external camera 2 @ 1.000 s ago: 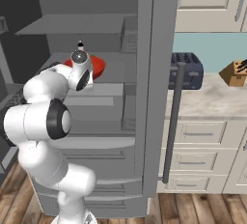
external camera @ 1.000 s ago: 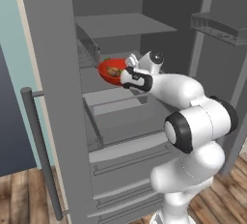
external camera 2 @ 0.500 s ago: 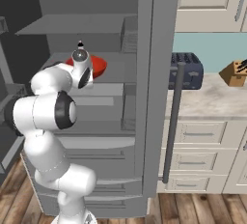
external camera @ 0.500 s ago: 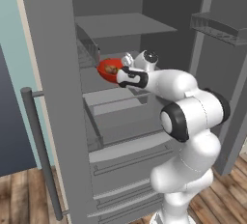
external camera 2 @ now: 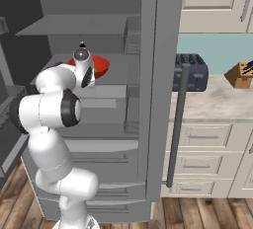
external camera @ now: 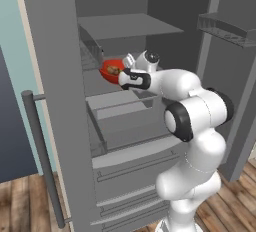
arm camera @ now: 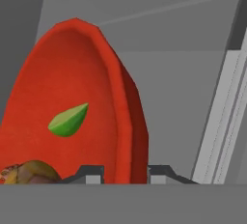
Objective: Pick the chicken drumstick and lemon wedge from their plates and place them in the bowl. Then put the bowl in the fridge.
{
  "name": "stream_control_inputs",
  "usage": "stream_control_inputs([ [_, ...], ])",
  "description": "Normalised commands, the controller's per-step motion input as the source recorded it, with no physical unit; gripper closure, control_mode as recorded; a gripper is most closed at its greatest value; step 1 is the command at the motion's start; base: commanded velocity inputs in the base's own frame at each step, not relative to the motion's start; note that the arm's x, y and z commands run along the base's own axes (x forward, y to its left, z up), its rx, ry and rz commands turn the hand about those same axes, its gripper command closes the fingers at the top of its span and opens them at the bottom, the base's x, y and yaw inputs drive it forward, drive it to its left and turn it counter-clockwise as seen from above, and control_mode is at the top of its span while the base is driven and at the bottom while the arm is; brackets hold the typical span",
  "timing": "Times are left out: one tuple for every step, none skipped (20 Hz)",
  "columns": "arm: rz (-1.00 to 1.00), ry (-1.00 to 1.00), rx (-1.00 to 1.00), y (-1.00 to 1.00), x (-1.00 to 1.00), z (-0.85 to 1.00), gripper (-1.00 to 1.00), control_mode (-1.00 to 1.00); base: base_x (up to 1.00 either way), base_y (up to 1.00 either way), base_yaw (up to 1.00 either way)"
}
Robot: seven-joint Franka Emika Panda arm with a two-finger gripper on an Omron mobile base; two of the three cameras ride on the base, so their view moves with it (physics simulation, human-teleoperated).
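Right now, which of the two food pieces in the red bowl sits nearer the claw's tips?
The golden-brown chicken drumstick, right beside the claw clamped on the glossy red bowl's rim; the yellow-green lemon wedge lies farther in.

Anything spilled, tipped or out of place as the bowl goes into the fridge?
Nothing stands out. The red bowl is held by its rim in the hand over a shelf inside the open fridge. The lemon wedge and the drumstick both sit inside it; nothing has dropped on the shelves.
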Motion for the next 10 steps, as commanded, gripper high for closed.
stream_control_inputs([
  [0.03, 0.00, -0.02, 0.01, 0.23, -0.01, 1.00, -1.00, 0.00, 0.00, 0.00],
  [0.03, 0.00, -0.02, 0.02, 0.25, 0.00, 1.00, -1.00, 0.00, 0.00, 0.00],
  [0.03, 0.00, -0.03, 0.04, 0.27, 0.00, 1.00, -1.00, 0.00, 0.00, 0.00],
  [0.03, 0.00, -0.03, 0.06, 0.29, 0.00, 1.00, -1.00, 0.00, 0.00, 0.00],
  [0.03, 0.00, -0.03, 0.06, 0.25, 0.00, 1.00, -1.00, 0.00, 0.00, 0.00],
  [0.04, 0.00, -0.03, 0.05, 0.22, 0.00, 1.00, -1.00, 0.00, 0.00, 0.00],
  [0.04, -0.01, -0.03, 0.05, 0.16, 0.00, 1.00, -1.00, 0.00, 0.00, 0.00],
  [0.04, -0.02, -0.03, 0.06, 0.15, -0.02, 1.00, -1.00, 0.00, 0.00, 0.00],
  [0.04, -0.02, -0.03, 0.06, 0.12, -0.01, 1.00, -1.00, 0.00, 0.00, 0.00],
  [0.04, -0.04, -0.03, 0.06, 0.09, 0.00, 1.00, -1.00, 0.00, 0.00, 0.00],
])
